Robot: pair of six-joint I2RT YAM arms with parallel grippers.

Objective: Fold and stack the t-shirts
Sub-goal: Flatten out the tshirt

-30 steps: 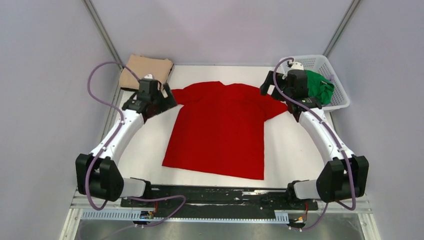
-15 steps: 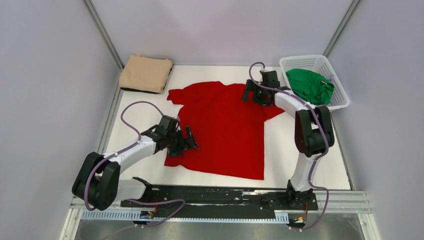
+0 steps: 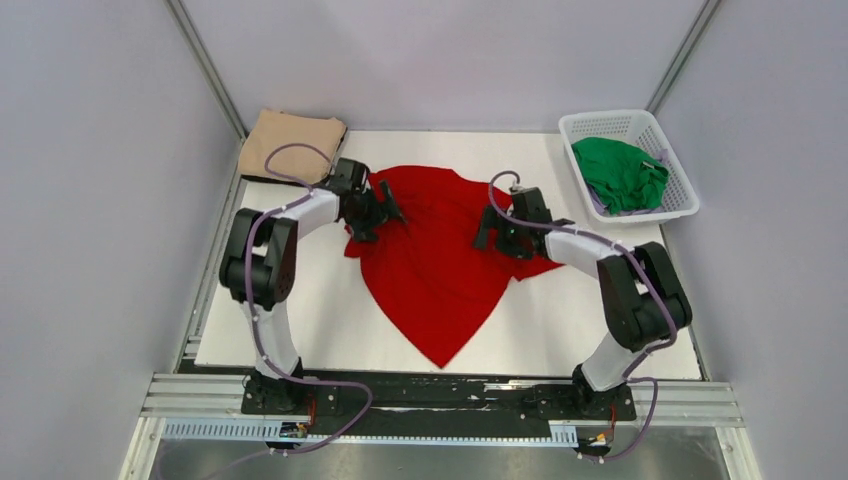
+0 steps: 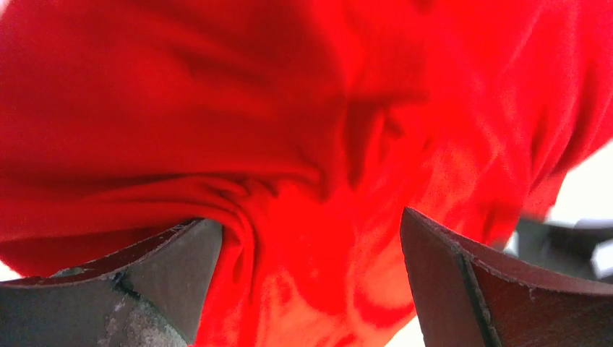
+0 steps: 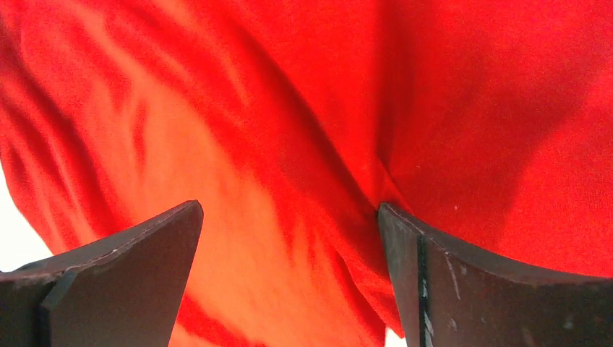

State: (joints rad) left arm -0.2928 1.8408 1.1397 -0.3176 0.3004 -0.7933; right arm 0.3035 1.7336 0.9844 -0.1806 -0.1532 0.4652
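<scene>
The red t-shirt (image 3: pixel 435 270) lies bunched mid-table, wide at the far end and narrowing to a point toward me. My left gripper (image 3: pixel 385 210) sits on its far-left part and my right gripper (image 3: pixel 490 232) on its right side. In the left wrist view the left gripper (image 4: pixel 307 217) is open, with wrinkled red t-shirt (image 4: pixel 289 108) between and below the jaws. The right wrist view shows the right gripper (image 5: pixel 288 206) open too, over creased red t-shirt (image 5: pixel 470 108). The tan t-shirt (image 3: pixel 290 145) lies folded at the far left. The green t-shirt (image 3: pixel 620 172) is crumpled in the basket.
A white lattice basket (image 3: pixel 600 117) stands at the far right corner against the wall. Grey walls close in the white table (image 3: pixel 600 320) on three sides. The arms' black mounting rail (image 3: pixel 440 392) runs along the near edge.
The red t-shirt lay flat with sleeves spread; now it is gathered into a pointed shape. The left gripper swung to its near-left corner, then back to the far left. The right gripper moved from beside the basket onto it.
</scene>
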